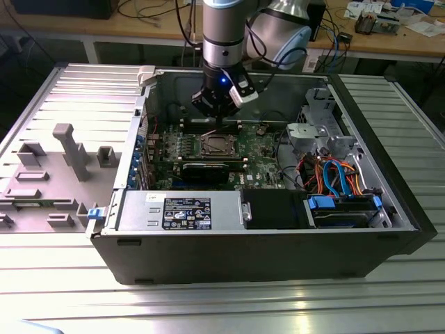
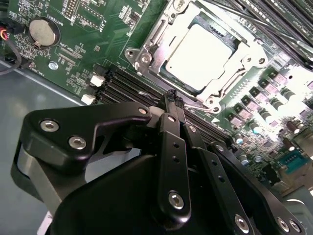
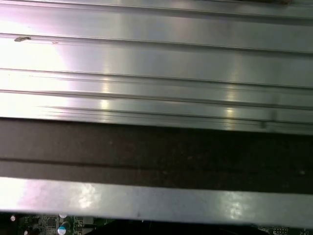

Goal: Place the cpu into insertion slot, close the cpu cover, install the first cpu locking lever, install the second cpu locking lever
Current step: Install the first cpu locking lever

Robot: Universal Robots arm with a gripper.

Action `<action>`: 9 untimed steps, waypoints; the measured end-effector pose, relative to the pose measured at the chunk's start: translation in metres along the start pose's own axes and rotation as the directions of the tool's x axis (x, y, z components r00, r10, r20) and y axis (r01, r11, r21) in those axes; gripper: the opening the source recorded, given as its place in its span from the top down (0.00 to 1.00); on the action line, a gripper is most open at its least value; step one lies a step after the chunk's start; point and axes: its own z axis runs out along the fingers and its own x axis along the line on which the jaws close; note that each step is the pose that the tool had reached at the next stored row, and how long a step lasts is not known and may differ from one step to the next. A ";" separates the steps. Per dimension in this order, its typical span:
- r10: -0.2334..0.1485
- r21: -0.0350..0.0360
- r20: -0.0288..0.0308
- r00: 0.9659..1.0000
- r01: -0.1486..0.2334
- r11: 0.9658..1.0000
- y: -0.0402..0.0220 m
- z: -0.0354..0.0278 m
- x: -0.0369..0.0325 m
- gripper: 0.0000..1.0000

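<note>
A: Grey plastic fixtures sit at the exterior view's left on the ribbed metal surface, beside the open computer case. What comes after them, moving right?

B: Inside the case, the green motherboard. The claw hangs over its far side, just behind the insertion slot. Further to the exterior view's right are orange and blue cables and a grey drive cage.

A: And the cpu?

B: In the second wrist view the cpu lies flat in the insertion slot, silver top facing up. It is square, so no long axis stands out; its edges run parallel to the socket rim, skewed in that picture. The cpu cover frames it, lying around its edges.

A: The claw's state?

B: Pressed together with nothing between the fingers; in the second wrist view the claw has its tip near a thin wire lever by the socket's corner. I cannot tell whether they touch. A round coin cell sits well apart on the board.
</note>
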 end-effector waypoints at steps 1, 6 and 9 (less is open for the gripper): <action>0.000 0.000 0.000 1.000 0.000 1.000 0.0000 0.0004 -0.0008 0.89; 0.000 0.000 -0.001 1.000 0.000 1.000 0.0004 0.0027 -0.0055 0.89; 0.000 0.000 -0.002 1.000 0.000 1.000 0.0007 0.0041 -0.0084 0.89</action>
